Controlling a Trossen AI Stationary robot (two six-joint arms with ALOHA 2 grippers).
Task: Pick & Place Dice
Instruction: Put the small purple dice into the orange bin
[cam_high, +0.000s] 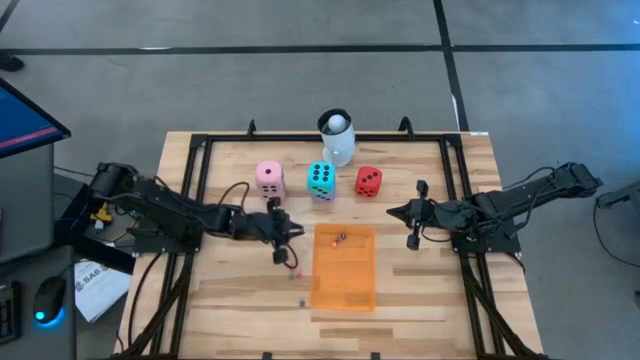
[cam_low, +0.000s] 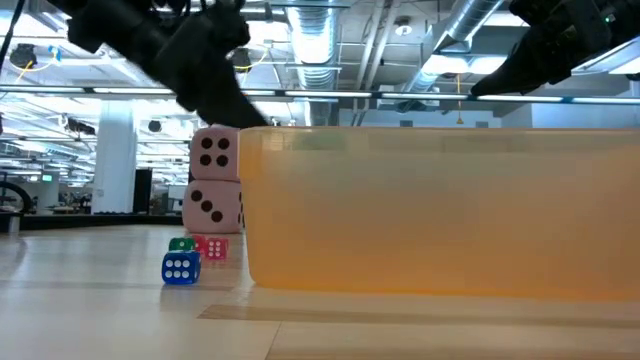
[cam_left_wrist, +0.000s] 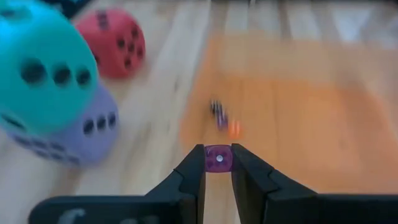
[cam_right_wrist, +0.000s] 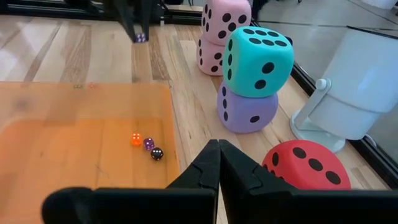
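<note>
The left gripper (cam_left_wrist: 218, 163) is pinched on a tiny purple die (cam_left_wrist: 218, 159), one white pip facing the wrist camera, held between the fingertips just off the left edge of the orange tray (cam_high: 343, 285). In the high view this gripper (cam_high: 287, 240) hovers beside the tray's left wall near its far corner, so the tray lies to the gripper's right and a short sideways carry would bring the die over it. The die is a cube with no long axis to mind; what matters is clearing the tray's raised wall before letting go. Three small dice already lie inside the tray near its far end: an orange one (cam_right_wrist: 136, 139), a purple one (cam_right_wrist: 148, 144) and a black one (cam_right_wrist: 157, 153). Still on the wood left of the tray, by my reading of the low view, are a small blue die (cam_low: 180, 268), a green one (cam_low: 181, 244) and a pink one (cam_low: 216, 248). Beyond the tray's far end stand the big soft dice: pink on pink (cam_right_wrist: 222, 34), teal (cam_right_wrist: 257, 57) on lilac (cam_right_wrist: 246, 107), and a red one (cam_right_wrist: 304, 167) beside a white mug (cam_right_wrist: 360, 87). The right gripper (cam_right_wrist: 218, 152) waits right of the tray, fingers pressed together on nothing; the left arm is clearly the one placed for the drop.
</note>
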